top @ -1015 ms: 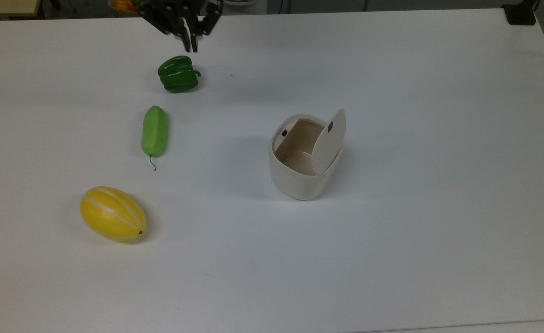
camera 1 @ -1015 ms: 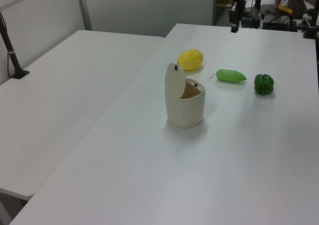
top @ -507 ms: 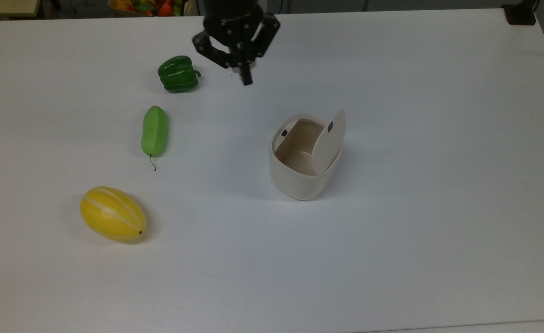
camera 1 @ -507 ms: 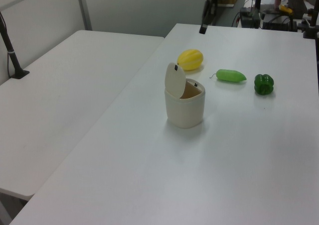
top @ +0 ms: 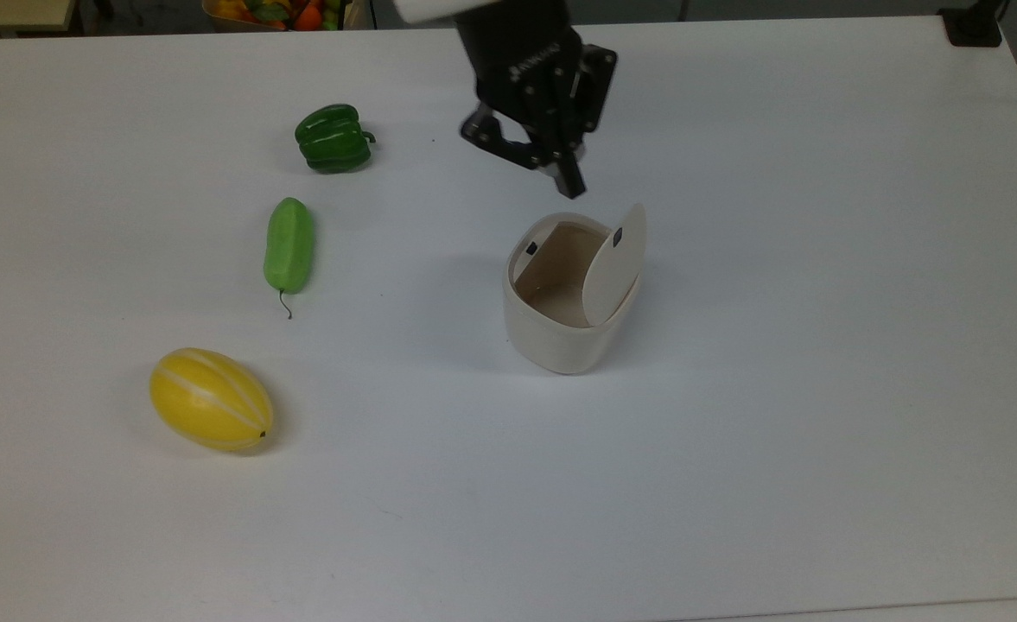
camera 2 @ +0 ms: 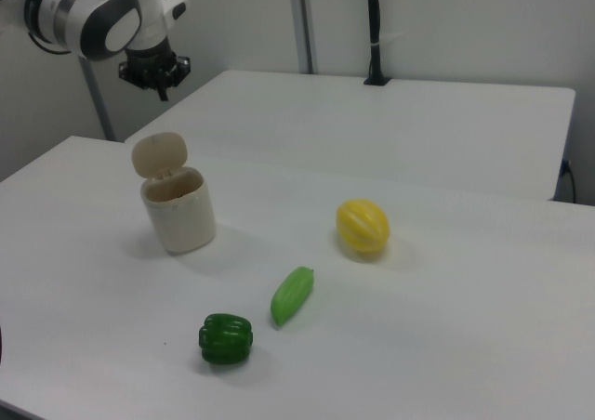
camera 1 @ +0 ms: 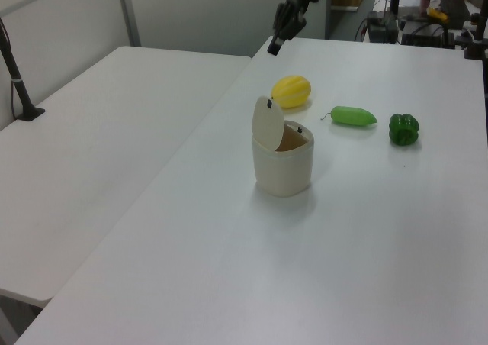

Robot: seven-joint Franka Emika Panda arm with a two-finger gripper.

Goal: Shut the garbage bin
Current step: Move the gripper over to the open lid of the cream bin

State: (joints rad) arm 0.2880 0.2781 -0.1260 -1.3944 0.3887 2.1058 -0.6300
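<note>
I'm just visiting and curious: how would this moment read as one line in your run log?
phase: approach | hand: shut, in the air near garbage bin | lid: up, open | contact: none | task: not done

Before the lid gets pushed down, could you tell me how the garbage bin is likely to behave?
The garbage bin looks like thin plastic and seems empty, so probably light and apt to slide or tip. Its lid stands upright on a hinge and should swing down easily.

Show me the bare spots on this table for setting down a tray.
The widest bare stretch lies on the top view's right of the garbage bin. The strip below the yellow melon is bare too. The pepper, cucumber and melon crowd the top view's left.
</note>
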